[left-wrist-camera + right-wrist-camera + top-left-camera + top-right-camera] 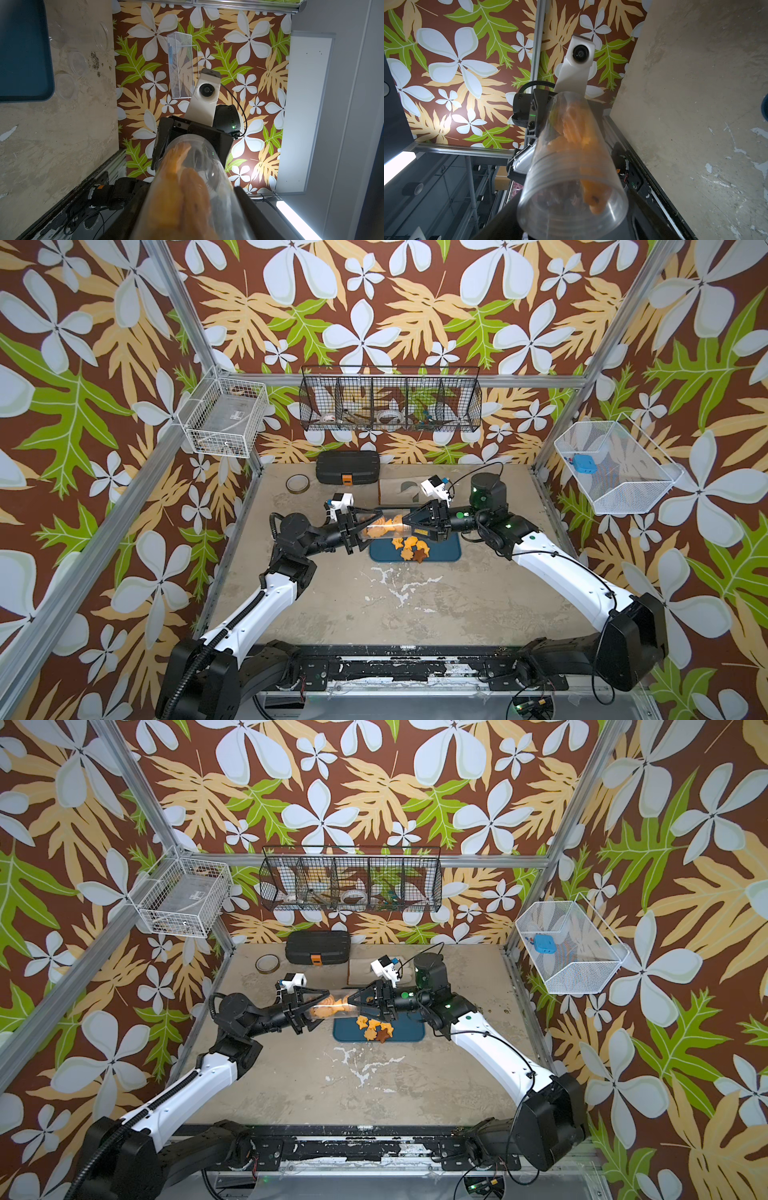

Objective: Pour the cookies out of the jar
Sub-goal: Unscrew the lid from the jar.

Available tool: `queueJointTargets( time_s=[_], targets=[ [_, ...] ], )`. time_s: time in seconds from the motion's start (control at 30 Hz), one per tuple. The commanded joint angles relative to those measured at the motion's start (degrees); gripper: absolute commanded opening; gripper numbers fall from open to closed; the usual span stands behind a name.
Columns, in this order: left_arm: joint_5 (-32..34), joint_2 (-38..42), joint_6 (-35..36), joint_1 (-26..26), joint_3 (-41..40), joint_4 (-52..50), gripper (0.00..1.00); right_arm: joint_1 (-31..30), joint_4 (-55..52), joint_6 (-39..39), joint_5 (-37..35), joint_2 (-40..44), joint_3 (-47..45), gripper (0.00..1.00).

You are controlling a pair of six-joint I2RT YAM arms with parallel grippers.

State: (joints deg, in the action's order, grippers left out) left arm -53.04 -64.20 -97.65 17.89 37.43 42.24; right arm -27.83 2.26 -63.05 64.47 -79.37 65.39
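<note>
Left wrist view: left end effector (187,205) clamps jar (207,176); right end effector (193,143) unclear.

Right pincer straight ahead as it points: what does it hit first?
The jar, lying sideways, its mouth between the fingers of the right pincer; beyond it, the left pincer gripping it.

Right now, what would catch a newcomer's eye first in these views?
The clear jar lying sideways in mid-air between the left arm and the right arm, orange cookies inside it. Beneath it, a small heap of cookies sits on the blue tray near the table's middle. Loud flower-and-leaf wallpaper rises on three sides of the table.
</note>
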Motion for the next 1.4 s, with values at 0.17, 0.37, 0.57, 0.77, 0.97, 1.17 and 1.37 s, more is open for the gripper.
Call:
queueJointTargets(
  time_s=[0.17, 0.37, 0.57, 0.77, 0.97, 1.17, 1.37],
  targets=[
    [-1.0, 0.2, -0.6, 0.0, 0.1, 2.8, 0.51, 0.0, 4.1, -1.0, 0.6, 0.2, 0.0, 0.72],
    [-0.9, 0.0, -0.9, 0.0, 0.1, 2.9, 0.51, 0.0, 4.8, -1.1, 0.5, 0.2, -0.1, 0.46],
    [-1.1, -0.3, -3.7, 0.0, -0.4, 5.0, 0.50, 0.0, -0.6, 9.4, -0.5, 0.4, 2.2, 0.43],
    [-1.0, -1.3, -10.0, 0.0, -1.6, 12.1, 0.50, 0.0, 4.1, 22.8, -7.1, 3.6, -1.4, 0.43],
    [-1.1, -1.8, -15.3, 0.0, -3.3, 18.3, 0.49, 0.0, 11.4, 34.8, -8.8, 5.4, -4.5, 0.41],
    [-2.3, -2.1, -17.1, 0.0, -2.8, 18.7, 0.48, -0.7, 2.9, 59.0, -13.1, 7.9, -3.7, 0.36],
    [-3.8, -2.5, -18.1, 0.0, -3.1, 18.8, 0.49, -5.2, -5.9, 83.5, -22.8, 9.4, -2.5, 0.33]
  ],
)
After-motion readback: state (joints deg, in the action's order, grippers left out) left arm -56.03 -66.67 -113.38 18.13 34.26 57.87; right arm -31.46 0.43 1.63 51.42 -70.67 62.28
